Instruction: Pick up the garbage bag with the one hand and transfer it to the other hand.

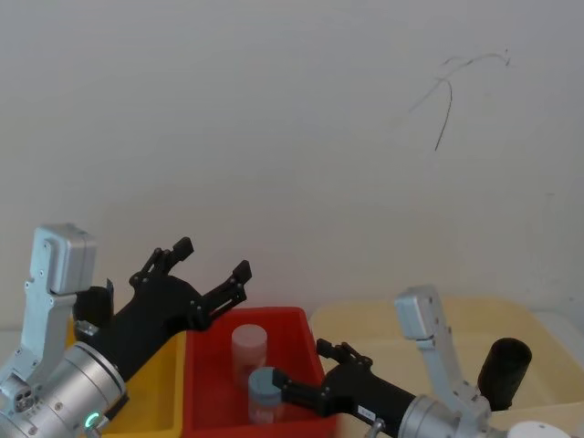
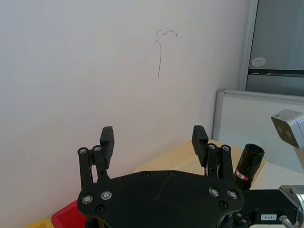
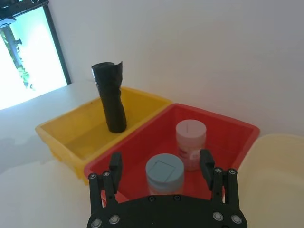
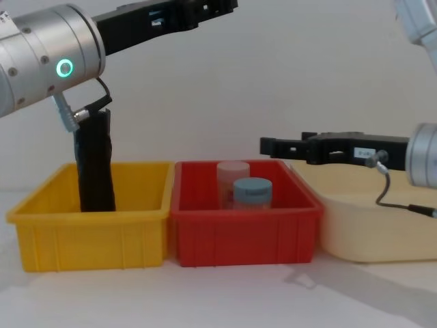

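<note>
Pose check: left arm raised high, silver wrist with a green ring light up over the yellow bin. Left gripper points up and forward at the bare wall, well above the bins. Jaws spread wide, nothing between them; the left wrist view shows the same.

Right arm comes in low from the right, forearm roughly level. Right gripper points toward the robot's left and hovers above the red bin's right side, above the two jars and clear of them. Jaws released and empty, seen wide apart in the right wrist view.

Garbage bag: matte black plastic roll, slim, roughly cylindrical, crumpled ragged top. It stands on end in the yellow bin near its middle, leaning slightly, taller than the walls. Neither gripper touches it.

Bins are glossy moulded plastic with ribbed sides, in a row on the white desk: yellow, red, then a rounded cream tub. In the red bin, a clear blue-lidded jar sits just in front of a clear white-lidded jar.
</note>
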